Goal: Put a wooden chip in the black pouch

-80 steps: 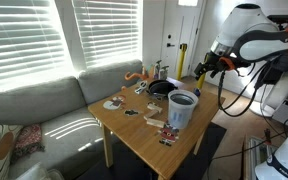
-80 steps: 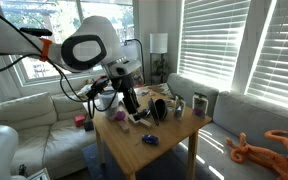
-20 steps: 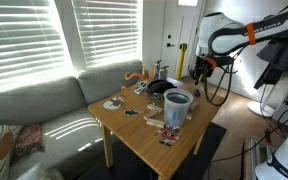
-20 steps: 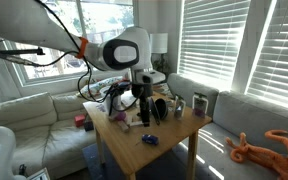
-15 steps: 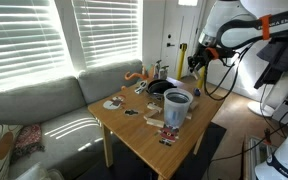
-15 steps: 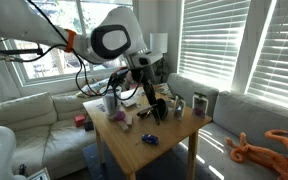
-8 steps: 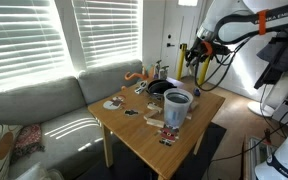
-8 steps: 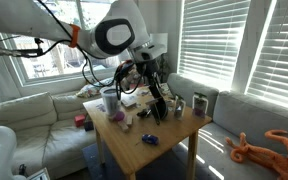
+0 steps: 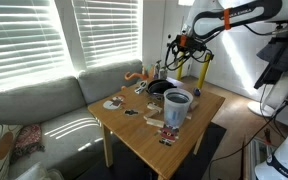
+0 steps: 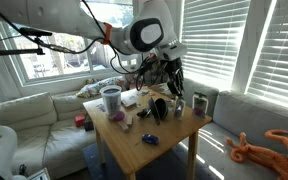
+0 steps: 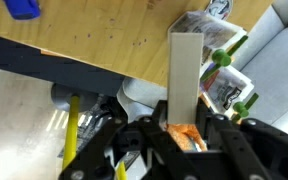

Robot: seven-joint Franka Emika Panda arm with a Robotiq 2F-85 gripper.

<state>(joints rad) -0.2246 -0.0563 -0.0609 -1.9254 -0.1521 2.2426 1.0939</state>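
Claw (image 11: 185,128) is clamped on the wooden chip (image 11: 185,75). The wrist view shows the pale slab pinched by one end between the fingers (image 11: 229,140), with the rest sticking straight out past the tips. Judgement: the end-on hold lets the free end enter a mouth first and keeps the fingers clear of the rim. In an exterior view the arm reaches in from high up with the wrist bent over, and the claw (image 9: 174,44) hangs well above the far edge of the table (image 9: 134,140). In an exterior view from the opposite side the claw (image 10: 170,72) points downward. The wrist view takes in the table edge running slantwise with floor beyond it, so the claw is probably tilted, not plumb. The black pouch (image 9: 162,88) sits on the table well below the claw and slightly off to one side. I cannot make it out in the wrist view. The pale cup (image 9: 180,105) stands just beside the pouch, farther from the claw. Flat pieces (image 9: 154,122), likely spare chips, lie beyond the cup, well apart from the claw. Judgement: the carry step is under way and release is not yet due. Next comes centring over the pouch and lowering. The main risk is dropping the chip into the neighbouring cup.
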